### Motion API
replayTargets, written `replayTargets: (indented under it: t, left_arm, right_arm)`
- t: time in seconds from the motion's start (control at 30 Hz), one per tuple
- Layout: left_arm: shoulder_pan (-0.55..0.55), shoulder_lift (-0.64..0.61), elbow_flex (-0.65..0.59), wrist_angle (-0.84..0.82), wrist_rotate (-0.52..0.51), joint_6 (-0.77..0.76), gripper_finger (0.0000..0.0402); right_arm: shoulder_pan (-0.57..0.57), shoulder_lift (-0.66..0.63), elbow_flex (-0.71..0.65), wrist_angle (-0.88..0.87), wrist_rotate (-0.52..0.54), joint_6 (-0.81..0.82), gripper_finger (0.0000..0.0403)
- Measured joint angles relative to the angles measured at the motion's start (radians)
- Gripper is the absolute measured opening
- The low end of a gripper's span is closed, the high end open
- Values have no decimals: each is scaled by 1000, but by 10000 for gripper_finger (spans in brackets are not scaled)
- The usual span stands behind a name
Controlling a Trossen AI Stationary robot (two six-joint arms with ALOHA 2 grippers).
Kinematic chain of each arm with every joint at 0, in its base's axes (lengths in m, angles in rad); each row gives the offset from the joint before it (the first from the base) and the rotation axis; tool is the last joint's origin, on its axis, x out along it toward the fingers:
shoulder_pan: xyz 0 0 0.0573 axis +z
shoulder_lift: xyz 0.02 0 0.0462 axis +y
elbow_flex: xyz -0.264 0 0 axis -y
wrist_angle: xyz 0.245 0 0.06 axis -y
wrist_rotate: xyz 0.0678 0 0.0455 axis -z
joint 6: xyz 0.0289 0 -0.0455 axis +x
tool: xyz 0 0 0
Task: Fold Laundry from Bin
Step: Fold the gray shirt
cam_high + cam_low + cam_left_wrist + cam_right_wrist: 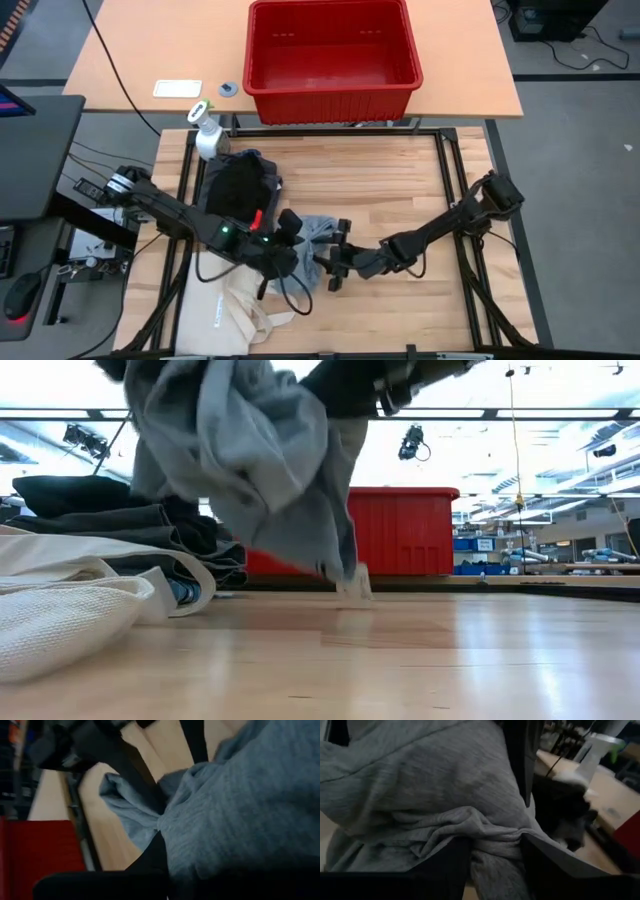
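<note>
Light grey garment [250, 470], soft, light and limp, lifted above the wooden table [400, 190] near its front, pinched in bunched folds by closed left gripper [160, 822] and apparently clamped right gripper [492, 842]; best held by separate edges.

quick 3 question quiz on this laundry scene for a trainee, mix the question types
1. True or false: the red bin has clothes in it.
2. Which garment do both grippers hold? A) blue plaid shirt B) light grey garment C) black piece
3. Fill in: the spray bottle stands on the ___ arm's side of the table.

Key
1. False; it looks empty.
2. B; the left gripper and right gripper both pinch it, and it hangs with its lowest corner just clear of the table.
3. left
</note>
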Motion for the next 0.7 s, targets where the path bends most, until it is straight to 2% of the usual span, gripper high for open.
replayTargets:
  t: [0.17, 0.27, 0.43, 0.7]
  left_arm:
    - [23, -72, 37, -8, -16, 50, 27]
    - [57, -119, 50, -35, -33, 87, 27]
    - [116, -206, 66, -133, -113, 88, 27]
    - [156, -335, 65, -356, -223, -102, 27]
  right_arm:
    - [-42, -62, 0, 51, -45, -82, 186]
    - [-100, -84, 1, 116, -132, -144, 186]
    - [-224, -88, 87, 98, -289, -217, 186]
    - [-399, -16, 225, 96, -536, -222, 186]
